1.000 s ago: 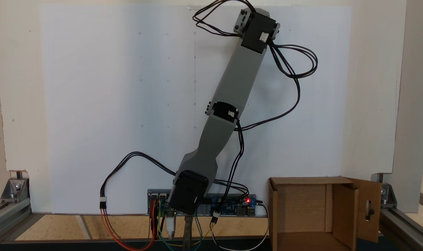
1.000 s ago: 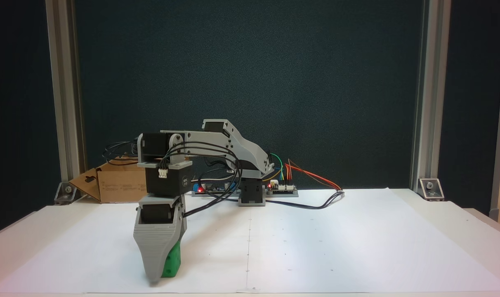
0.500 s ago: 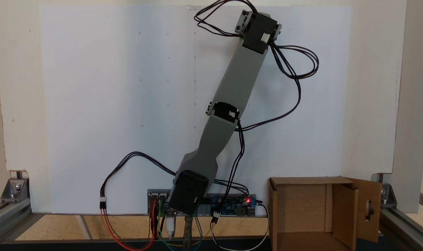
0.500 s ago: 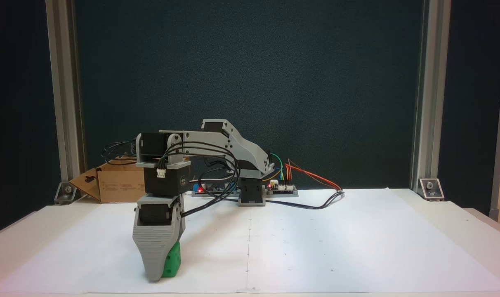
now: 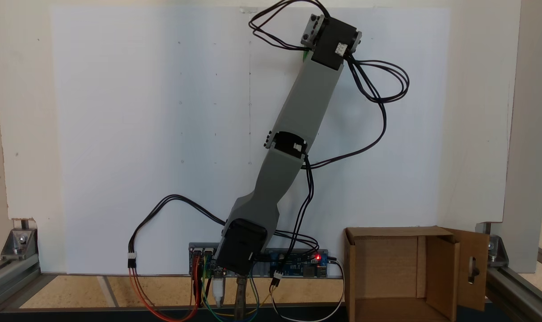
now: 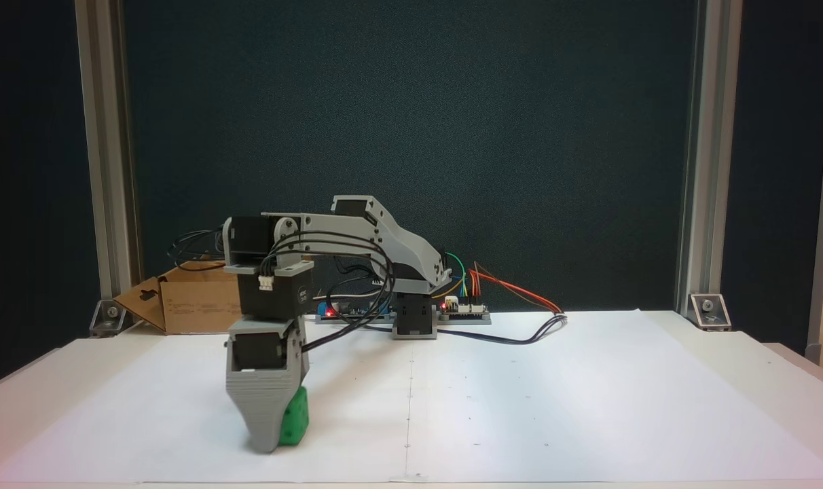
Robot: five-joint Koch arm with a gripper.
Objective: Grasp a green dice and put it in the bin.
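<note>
1 green dice [image 6: 293, 425] sits against the gripper [image 6: 267, 441], now shifted slightly right; whether it is clenched, I cannot tell. Bin [image 5: 387, 268] waits far off.

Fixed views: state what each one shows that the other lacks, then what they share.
In a fixed view, you look down into the bin, onto its inner walls and floor, and along the back of the arm. In a fixed view, the green dice shows a pipped face beside the gripper, which points down at the white paper; one jaw hides the other, so its grip cannot be told. Both share the arm, the bin with its slotted flap, the paper and the control board.
</note>
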